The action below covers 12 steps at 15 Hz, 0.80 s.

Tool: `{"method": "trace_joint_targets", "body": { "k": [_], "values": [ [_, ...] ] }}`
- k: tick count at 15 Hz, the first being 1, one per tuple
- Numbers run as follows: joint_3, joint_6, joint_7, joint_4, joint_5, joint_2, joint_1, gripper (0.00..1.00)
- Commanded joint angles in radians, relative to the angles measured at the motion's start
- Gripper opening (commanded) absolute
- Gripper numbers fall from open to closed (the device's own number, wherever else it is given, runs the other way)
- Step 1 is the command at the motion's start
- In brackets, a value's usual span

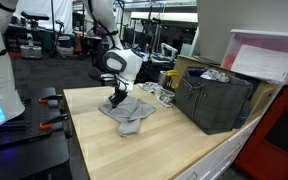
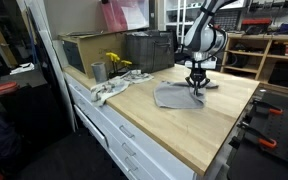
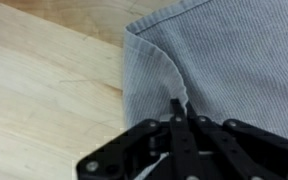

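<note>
A grey ribbed cloth (image 1: 127, 114) lies spread on the light wooden tabletop (image 1: 114, 145); it also shows in the other exterior view (image 2: 176, 96) and fills the upper right of the wrist view (image 3: 219, 60). My gripper (image 1: 117, 98) points straight down onto the cloth's edge in both exterior views (image 2: 196, 87). In the wrist view the black fingers (image 3: 181, 108) are closed together and pinch a raised fold of the cloth near its hemmed edge. The cloth's corner lies flat on the wood just beyond the fingers.
A dark bag (image 1: 215, 97) stands at the table's far side, also seen in the other exterior view (image 2: 149, 50), with a metal cup (image 2: 98, 71), yellow items (image 2: 116, 62) and a crumpled light cloth (image 2: 111, 89) nearby. Clamps (image 2: 269, 110) sit at the table's end.
</note>
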State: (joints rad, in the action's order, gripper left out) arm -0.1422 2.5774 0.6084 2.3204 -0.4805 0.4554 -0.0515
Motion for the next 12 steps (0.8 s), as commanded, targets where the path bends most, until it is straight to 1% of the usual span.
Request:
{"method": "trace_joint_targets", "body": {
  "k": [1,3,6,8,12],
  "values": [
    [-0.092,-0.087,0.167,0.066,0.188,-0.100,0.084,0.01],
    [-0.115,-0.165,0.245,0.083,0.291,-0.132,0.107,0.01],
    [-0.104,-0.301,0.338,0.112,0.379,-0.180,0.110,0.01],
    [-0.090,-0.381,0.391,0.130,0.388,-0.205,0.097,0.01],
    [-0.066,-0.526,0.487,0.135,0.359,-0.218,0.077,0.01]
  ]
}}
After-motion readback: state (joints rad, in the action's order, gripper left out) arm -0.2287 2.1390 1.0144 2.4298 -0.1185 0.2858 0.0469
